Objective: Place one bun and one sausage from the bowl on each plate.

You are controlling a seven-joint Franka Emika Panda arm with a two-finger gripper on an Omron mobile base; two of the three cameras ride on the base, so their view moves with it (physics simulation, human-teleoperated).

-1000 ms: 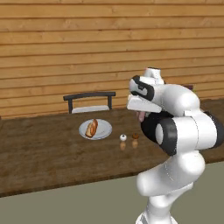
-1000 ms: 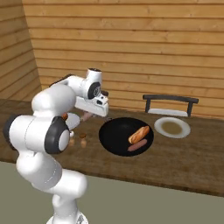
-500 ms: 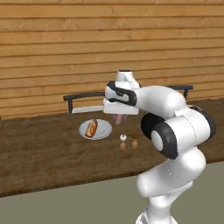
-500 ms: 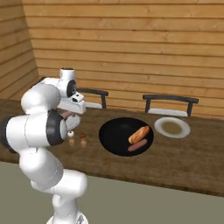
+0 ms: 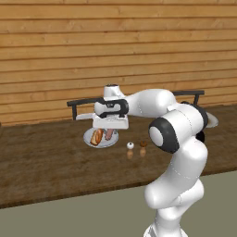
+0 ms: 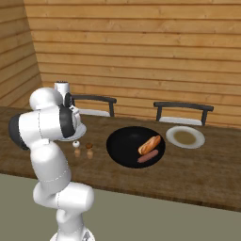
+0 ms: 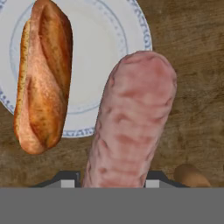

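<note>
Wood-plank walls stand behind a long dark wooden table, with two dark chairs pushed in on its far side. The arm reaches out to its left over a pale plate near the table's far edge, and the gripper hangs just above it. In the hand view a pink sausage runs up from between the fingers, so the gripper is clamped on the sausage; it lies over the plate's rim, partly over the bare wood. A brown bun lies on that plate beside the sausage, one end past the rim. From the left base view the bun and sausage show side by side under the hand.

Just beside this plate, toward the robot, stand two small shakers, one white-topped and one brown-topped.

The black bowl sits mid-table, to the right of the shakers. It holds another bun and another sausage, lying close together. To its right a second pale plate rests in front of the right-hand chair.
</note>
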